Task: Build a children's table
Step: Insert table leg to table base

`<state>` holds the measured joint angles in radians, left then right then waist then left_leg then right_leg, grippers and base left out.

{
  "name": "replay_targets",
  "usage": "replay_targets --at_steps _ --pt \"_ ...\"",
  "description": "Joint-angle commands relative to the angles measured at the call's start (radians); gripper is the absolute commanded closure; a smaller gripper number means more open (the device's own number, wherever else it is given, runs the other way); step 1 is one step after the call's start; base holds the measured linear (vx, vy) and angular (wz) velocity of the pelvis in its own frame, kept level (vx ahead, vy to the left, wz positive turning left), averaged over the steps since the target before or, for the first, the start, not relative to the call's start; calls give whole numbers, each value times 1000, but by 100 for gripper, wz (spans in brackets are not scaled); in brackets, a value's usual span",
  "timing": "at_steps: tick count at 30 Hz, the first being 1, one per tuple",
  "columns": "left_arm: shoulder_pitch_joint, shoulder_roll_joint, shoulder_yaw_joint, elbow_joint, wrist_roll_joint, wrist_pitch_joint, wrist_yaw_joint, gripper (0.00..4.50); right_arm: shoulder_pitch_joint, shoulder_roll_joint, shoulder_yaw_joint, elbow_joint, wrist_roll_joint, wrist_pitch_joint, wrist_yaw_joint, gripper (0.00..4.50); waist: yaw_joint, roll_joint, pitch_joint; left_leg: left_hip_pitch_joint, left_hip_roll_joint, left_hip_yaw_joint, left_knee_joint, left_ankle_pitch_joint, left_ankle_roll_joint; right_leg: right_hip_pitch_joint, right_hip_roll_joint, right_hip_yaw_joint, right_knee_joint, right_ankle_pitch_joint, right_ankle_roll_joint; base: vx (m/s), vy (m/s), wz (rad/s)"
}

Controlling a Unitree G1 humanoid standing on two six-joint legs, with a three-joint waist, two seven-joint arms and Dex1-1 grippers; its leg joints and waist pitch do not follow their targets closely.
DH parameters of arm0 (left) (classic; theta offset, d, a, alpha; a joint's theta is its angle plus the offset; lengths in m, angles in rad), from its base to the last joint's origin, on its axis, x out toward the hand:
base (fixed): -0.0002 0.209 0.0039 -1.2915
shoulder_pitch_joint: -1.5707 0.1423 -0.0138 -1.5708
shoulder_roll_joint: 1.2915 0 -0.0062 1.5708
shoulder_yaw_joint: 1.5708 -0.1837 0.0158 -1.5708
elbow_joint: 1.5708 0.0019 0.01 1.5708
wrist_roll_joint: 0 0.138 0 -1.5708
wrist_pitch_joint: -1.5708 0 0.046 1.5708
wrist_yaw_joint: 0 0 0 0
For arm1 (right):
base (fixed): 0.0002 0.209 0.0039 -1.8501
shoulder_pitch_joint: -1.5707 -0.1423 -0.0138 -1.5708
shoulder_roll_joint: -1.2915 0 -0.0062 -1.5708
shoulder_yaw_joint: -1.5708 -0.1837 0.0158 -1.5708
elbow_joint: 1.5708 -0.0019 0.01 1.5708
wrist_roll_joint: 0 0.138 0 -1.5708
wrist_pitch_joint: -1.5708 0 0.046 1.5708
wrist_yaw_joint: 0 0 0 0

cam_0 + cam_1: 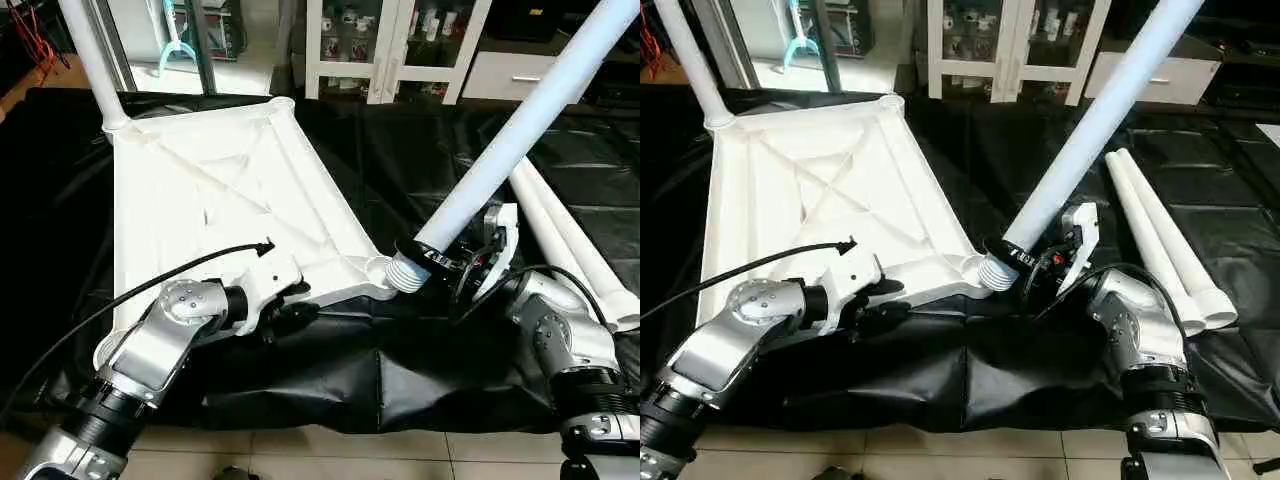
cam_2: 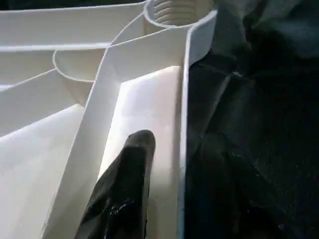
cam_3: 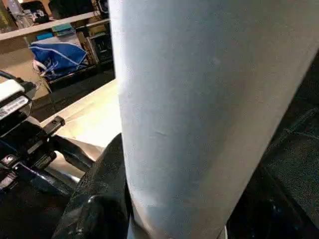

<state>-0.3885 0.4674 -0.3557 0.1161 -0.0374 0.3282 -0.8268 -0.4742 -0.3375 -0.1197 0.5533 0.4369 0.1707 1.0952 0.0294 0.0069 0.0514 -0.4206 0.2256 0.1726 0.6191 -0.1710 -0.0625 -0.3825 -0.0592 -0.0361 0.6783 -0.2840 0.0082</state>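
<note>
The white tabletop point(image 1: 200, 180) lies underside up on the black cloth, with one leg point(image 1: 90, 60) standing in its far left corner socket. My right gripper point(image 1: 445, 262) is shut on a second leg point(image 1: 520, 130), which leans up to the right. The leg's ribbed threaded end point(image 1: 405, 272) sits tilted at the near right corner socket point(image 1: 378, 268). My left gripper point(image 1: 290, 305) straddles the tabletop's near rim. One black finger point(image 2: 124, 189) is inside the rim wall with a gap to it. The other finger is hidden against the dark cloth.
Two loose white legs point(image 1: 1160, 240) lie side by side on the black cloth point(image 1: 400, 150) to the right of my right arm. A white cabinet point(image 1: 400, 50) and shelves stand behind the work area. The cloth's front edge hangs over tiled floor point(image 1: 350, 455).
</note>
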Motion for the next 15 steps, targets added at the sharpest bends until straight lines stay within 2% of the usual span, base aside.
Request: replay_targets --at_steps 1,9,11,15 --pt "0 32 -14 53 42 19 -2 272 -25 -16 -3 -20 -4 -7 4 262 2 -12 -73 33 2 6 -47 42 137 53 -47 29 -63 383 -273 0 0 0" --pt "-7 43 -12 57 42 48 -12 272 -23 -18 -2 -25 -4 -6 5 262 -1 -13 -72 33 1 6 -46 43 138 53 -46 28 -61 393 -278 0 0 0" --pt "-10 51 -13 56 40 66 -22 301 -24 -18 -1 -24 -4 -5 6 262 -1 -13 -73 32 0 6 -46 49 138 54 -46 29 -60 401 -278 0 0 0" --pt "-9 60 -11 54 38 93 -38 322 -26 -17 1 -22 -6 -6 7 262 -2 -14 -73 33 -1 6 -46 50 141 54 -46 29 -60 400 -280 0 0 0"
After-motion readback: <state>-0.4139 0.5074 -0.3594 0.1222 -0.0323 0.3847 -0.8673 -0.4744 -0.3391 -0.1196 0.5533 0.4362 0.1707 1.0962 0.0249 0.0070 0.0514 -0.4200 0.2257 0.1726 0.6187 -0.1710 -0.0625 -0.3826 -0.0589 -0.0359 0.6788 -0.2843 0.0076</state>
